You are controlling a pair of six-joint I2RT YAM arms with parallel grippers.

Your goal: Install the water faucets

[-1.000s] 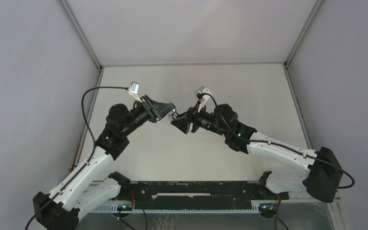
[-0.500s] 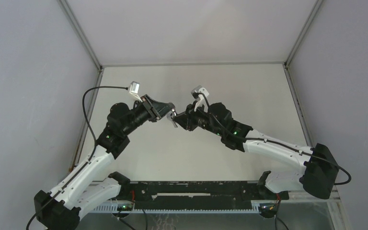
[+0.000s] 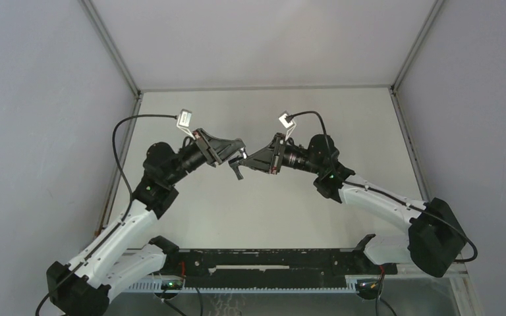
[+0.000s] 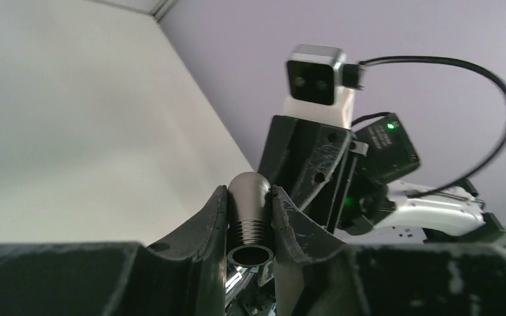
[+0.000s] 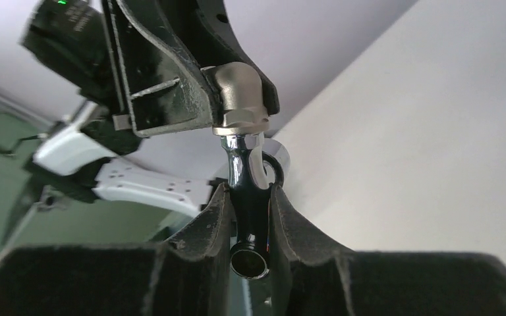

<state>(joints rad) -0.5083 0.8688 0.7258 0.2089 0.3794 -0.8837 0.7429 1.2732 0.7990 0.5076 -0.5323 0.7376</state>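
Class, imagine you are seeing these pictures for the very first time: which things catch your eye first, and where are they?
The left arm and right arm meet tip to tip in mid-air above the middle of the table. The left pincer grips a stubby threaded faucet part, and the right pincer is shut on a shiny faucet part whose upper end meets it.

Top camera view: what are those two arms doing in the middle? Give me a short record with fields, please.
left gripper: shut on a dull metal elbow fitting
right gripper: shut on a shiny chrome spout
contact: the chrome spout's end meets the elbow fitting's lower end
place: held in the air over the middle of the table
unclear: whether the two parts are screwed together
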